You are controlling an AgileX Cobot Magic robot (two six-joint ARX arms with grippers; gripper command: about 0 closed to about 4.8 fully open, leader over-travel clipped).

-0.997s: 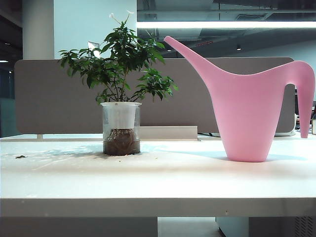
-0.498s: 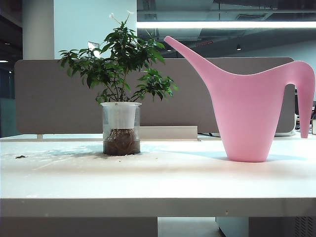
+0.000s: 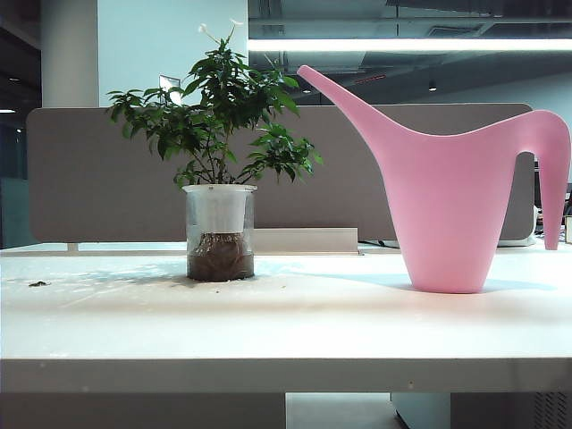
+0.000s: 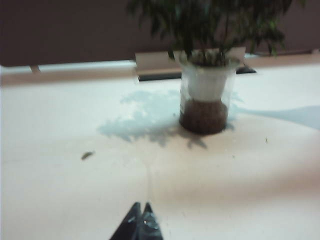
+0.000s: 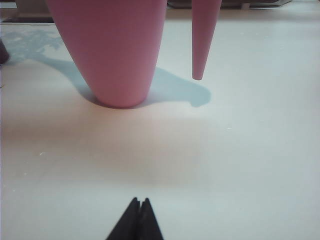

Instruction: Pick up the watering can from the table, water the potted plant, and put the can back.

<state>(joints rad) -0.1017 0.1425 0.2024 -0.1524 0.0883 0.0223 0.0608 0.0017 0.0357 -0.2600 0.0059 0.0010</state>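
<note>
White table [image 3: 295, 331] carries the potted plant [image 3: 219, 179]; beside it stands the watering can [image 3: 447, 197]. Left gripper [image 4: 140, 220] and right gripper [image 5: 139, 212] hang nearby, fingers together, empty.

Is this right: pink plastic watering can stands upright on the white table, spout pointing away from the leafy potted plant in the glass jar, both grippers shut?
Not quite. The pink plastic watering can has its spout slanting toward the leafy potted plant in the glass jar, as the exterior view shows. The rest holds: it stands upright on the white table, and the left gripper and right gripper are shut.
</note>
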